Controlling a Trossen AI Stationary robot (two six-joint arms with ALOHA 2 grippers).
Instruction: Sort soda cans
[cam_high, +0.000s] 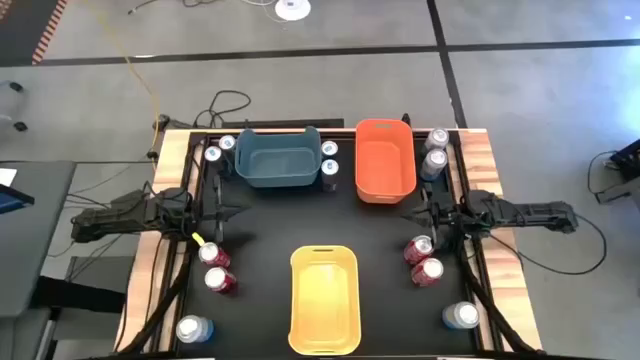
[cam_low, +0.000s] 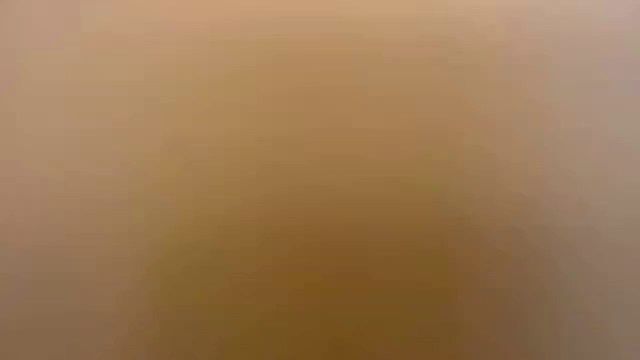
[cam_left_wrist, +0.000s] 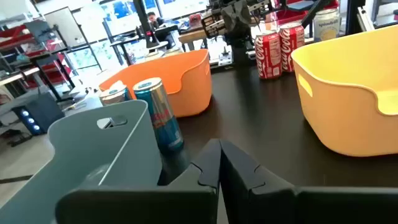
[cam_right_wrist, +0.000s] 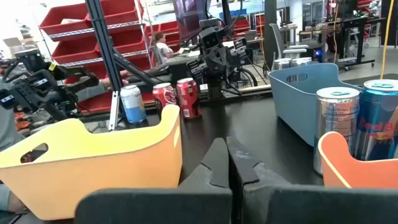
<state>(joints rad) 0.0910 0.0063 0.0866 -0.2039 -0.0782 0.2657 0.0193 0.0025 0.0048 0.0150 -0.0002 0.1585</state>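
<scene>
Soda cans stand upright in pairs on the black table: two red ones at the left, two red ones at the right, and blue and silver pairs beside the teal bin and the orange bin. Single pale blue cans stand at the near corners. My left gripper hovers shut at the left and touches nothing. At the right my right gripper is likewise shut and free. Each wrist view shows its own fingers closed together.
The yellow bin stands at the near middle, between the two arms. A blurred orange-brown surface fills the low view. Bare black table lies between the three bins. Wooden table edges run along both sides.
</scene>
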